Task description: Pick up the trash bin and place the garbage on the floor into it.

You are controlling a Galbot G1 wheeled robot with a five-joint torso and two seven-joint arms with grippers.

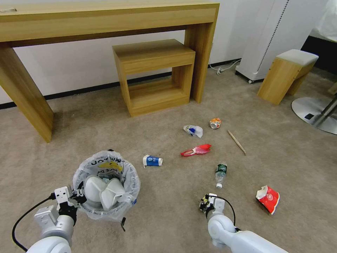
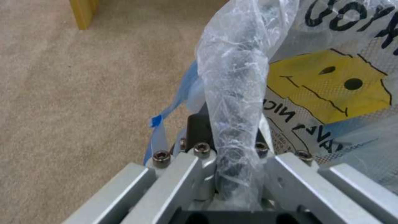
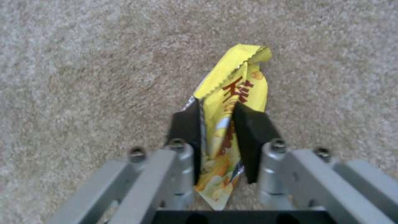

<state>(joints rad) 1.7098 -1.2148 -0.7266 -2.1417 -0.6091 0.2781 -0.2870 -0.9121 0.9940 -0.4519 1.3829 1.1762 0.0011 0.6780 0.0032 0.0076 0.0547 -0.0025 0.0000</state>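
The right gripper [image 3: 215, 137], fingers pinched on a crumpled yellow snack wrapper [image 3: 232, 93] above the beige carpet floor [image 1: 168, 218], sits well right of the small round bag-lined trash bin [image 1: 105, 186], whose near rim the left gripper [image 1: 75, 200] clamps shut.

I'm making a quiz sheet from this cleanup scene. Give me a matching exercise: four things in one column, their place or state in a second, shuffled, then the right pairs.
Things:
1. white slippers
2. yellow wrapper
3. blue-white paper cup
4. rim of the trash bin

Place or state:
A. lying on its side on the floor
B. pinched in the left claw
C. sitting inside the bagged bin
D. pinched in the right claw, above the carpet

Pairs: 1-C, 2-D, 3-A, 4-B
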